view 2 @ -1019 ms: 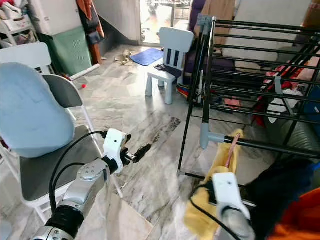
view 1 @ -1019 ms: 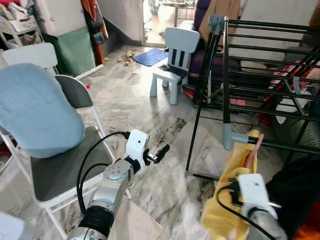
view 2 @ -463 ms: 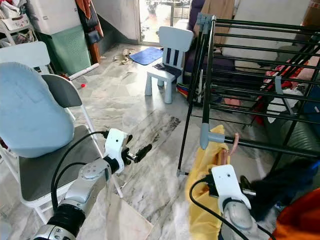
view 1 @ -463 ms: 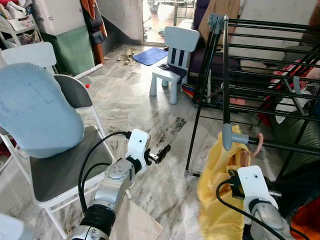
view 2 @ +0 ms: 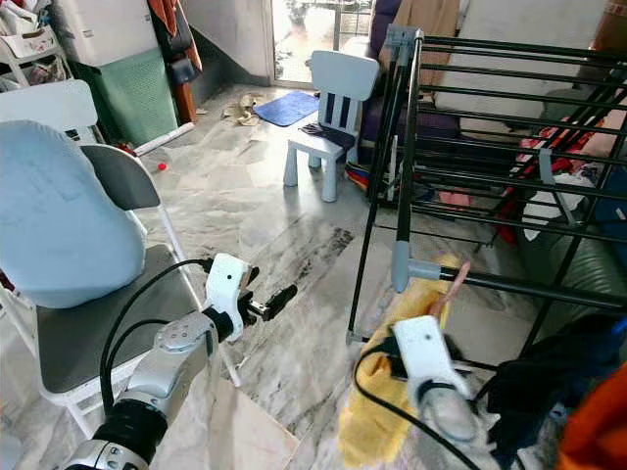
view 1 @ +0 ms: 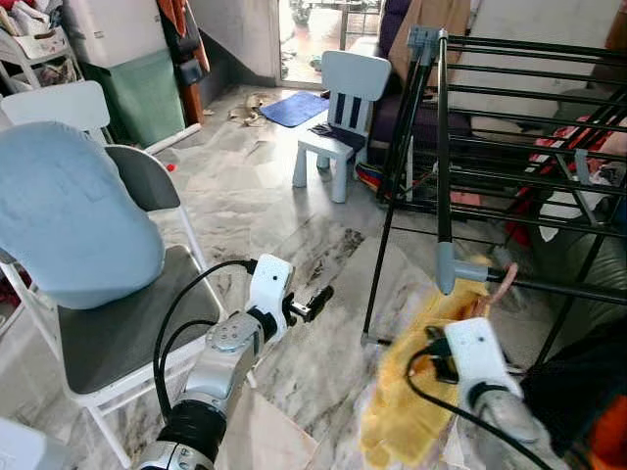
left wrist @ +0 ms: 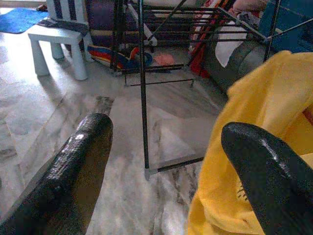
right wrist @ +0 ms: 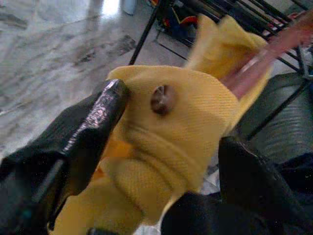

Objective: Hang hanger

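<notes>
Nearest on the robot's right, the right gripper point(right wrist: 161, 142) is open beside a pink hanger point(view 1: 501, 285) with a yellow garment point(view 1: 411, 401) on it, just below the front corner of the black drying rack point(view 1: 443, 157), whose grey joint point(view 1: 447, 268) stands right above the cloth. On the left, the left gripper point(left wrist: 171, 161) is spread and holds nothing, its arm stretched forward over the marble floor point(view 1: 255, 196) beside a grey folding chair point(view 1: 118, 338) with a light blue cushion point(view 1: 69, 220). Farther back stands a small white child chair point(view 1: 338, 108), with a blue mat point(view 1: 296, 110) behind it.
</notes>
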{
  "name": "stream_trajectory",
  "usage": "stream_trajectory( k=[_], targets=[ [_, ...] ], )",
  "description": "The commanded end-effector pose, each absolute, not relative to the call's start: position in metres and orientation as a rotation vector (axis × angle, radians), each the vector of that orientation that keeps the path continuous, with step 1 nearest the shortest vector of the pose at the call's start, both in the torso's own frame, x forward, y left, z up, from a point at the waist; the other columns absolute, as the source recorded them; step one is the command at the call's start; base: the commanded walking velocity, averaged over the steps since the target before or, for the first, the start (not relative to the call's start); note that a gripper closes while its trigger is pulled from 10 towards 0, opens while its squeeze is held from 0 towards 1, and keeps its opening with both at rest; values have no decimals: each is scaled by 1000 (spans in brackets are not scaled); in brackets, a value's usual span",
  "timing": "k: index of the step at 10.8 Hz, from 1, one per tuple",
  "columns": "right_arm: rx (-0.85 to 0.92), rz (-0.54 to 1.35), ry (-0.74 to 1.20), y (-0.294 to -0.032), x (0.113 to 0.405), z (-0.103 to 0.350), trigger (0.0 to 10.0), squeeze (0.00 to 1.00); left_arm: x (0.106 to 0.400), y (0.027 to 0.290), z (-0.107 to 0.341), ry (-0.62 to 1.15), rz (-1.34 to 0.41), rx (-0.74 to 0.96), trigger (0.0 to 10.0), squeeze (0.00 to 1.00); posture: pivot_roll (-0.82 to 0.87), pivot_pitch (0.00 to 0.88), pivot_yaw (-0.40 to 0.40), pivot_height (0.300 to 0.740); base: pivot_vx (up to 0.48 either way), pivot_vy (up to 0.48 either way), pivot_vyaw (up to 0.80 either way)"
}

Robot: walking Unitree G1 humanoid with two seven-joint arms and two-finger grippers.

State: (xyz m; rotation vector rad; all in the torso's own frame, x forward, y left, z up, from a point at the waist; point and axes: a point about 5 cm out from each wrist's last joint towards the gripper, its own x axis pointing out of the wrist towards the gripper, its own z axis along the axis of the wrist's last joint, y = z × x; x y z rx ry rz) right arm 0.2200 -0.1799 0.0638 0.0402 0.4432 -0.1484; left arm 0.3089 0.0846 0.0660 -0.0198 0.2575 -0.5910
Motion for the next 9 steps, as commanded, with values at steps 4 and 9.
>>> stream_trajectory(
  k=[4,9],
  targets=[
    [30,-122,479,-175,212,62,0,0,312,85,68,267,-585,-23,10000,0,-46,0,-18,740,0,0,0],
    [-65,-243,510,-214,189,64,0,0,314,95,66,335,-683,-9,10000,0,-61,0,-13,740,0,0,0]
  ],
)
